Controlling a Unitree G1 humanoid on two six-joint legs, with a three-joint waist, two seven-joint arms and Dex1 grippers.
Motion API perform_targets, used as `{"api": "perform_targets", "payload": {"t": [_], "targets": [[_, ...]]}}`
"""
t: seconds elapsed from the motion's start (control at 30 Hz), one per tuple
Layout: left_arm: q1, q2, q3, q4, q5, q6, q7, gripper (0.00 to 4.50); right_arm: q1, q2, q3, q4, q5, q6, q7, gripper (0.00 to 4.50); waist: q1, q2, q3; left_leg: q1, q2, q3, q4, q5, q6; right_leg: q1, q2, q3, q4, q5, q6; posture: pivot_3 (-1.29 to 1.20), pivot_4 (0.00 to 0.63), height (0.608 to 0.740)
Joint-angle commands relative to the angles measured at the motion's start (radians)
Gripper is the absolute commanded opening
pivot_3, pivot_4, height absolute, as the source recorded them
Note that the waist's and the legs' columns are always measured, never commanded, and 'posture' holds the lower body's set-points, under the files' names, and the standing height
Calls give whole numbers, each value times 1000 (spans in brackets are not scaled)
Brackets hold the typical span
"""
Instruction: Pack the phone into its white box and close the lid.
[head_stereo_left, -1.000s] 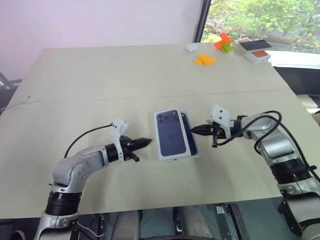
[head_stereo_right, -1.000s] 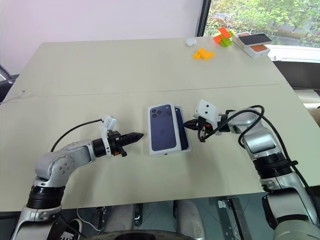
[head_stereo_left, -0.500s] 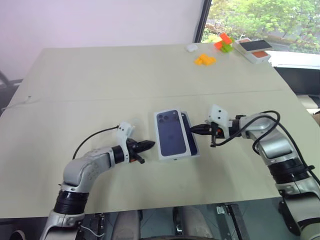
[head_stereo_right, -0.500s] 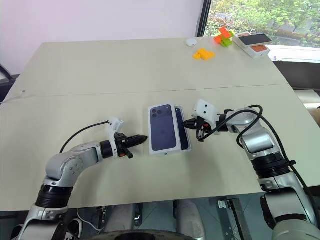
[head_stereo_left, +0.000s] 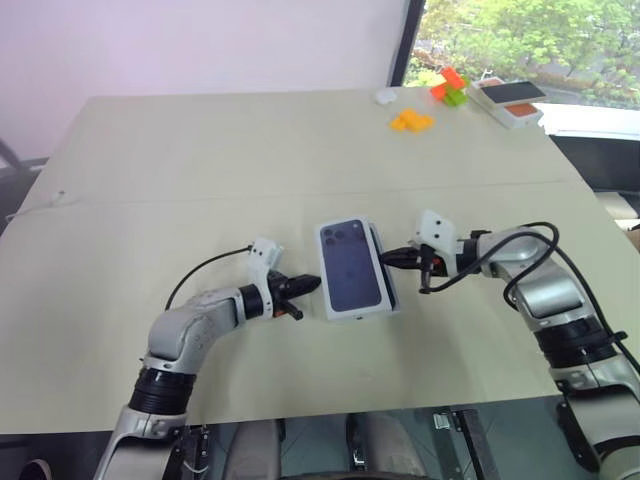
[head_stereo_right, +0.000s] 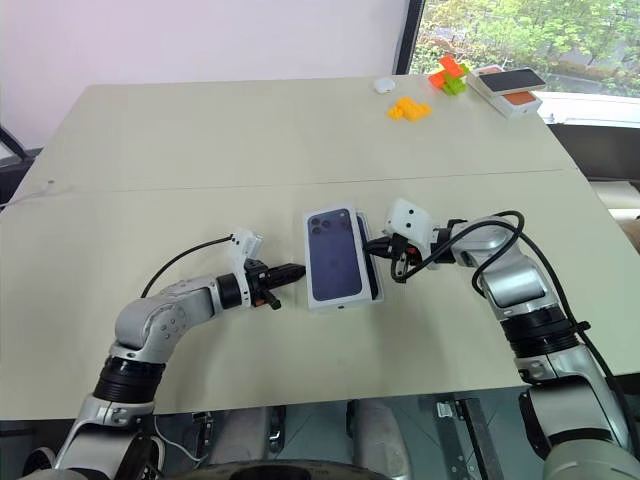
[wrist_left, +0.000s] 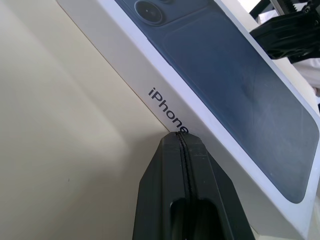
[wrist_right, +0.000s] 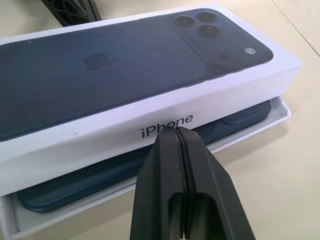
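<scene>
The left fingers (wrist_left: 183, 150) are pressed together with nothing between them, their tip touching the lid's (head_stereo_left: 352, 267) long white side wall right at the printed "iPhone" lettering, at about nine o'clock of the lid. The lid lies picture-face up near the middle of the counter (head_stereo_left: 200, 160), resting askew over the white box (wrist_right: 150, 192) so that it covers most of it but not its right-hand strip. In that uncovered strip the phone (wrist_right: 240, 116) shows as a dark blue slab lying flat in the box's recess, under the lid's overhanging edge. The right fingers (wrist_right: 176, 137) are likewise shut on nothing, their tip against the lid's opposite long side wall, at about three o'clock of the lid, so the lid sits between the two tips. Far off at one o'clock, near the counter's far edge, lie yellow blocks (head_stereo_left: 410, 121), an orange and green block pair (head_stereo_left: 448, 86), and a small orange-and-white box (head_stereo_left: 510, 101).
</scene>
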Motion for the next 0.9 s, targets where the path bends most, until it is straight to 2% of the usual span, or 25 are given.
{"api": "perform_targets", "payload": {"t": [0.03, 0.9], "targets": [[-25, -15, -14, -18, -3, -3, -11, 0, -13, -6, -17, -21, 3, -14, 1, 27, 0, 0, 0, 0, 0, 0, 0, 0, 0, 0, 0, 0, 0, 0, 0, 0, 150, 740], [-95, -67, -47, -17, 17, -3, -15, 0, 3, -30, -38, -3, -6, -26, 1, 27, 0, 0, 0, 0, 0, 0, 0, 0, 0, 0, 0, 0, 0, 0, 0, 0, 150, 740]]}}
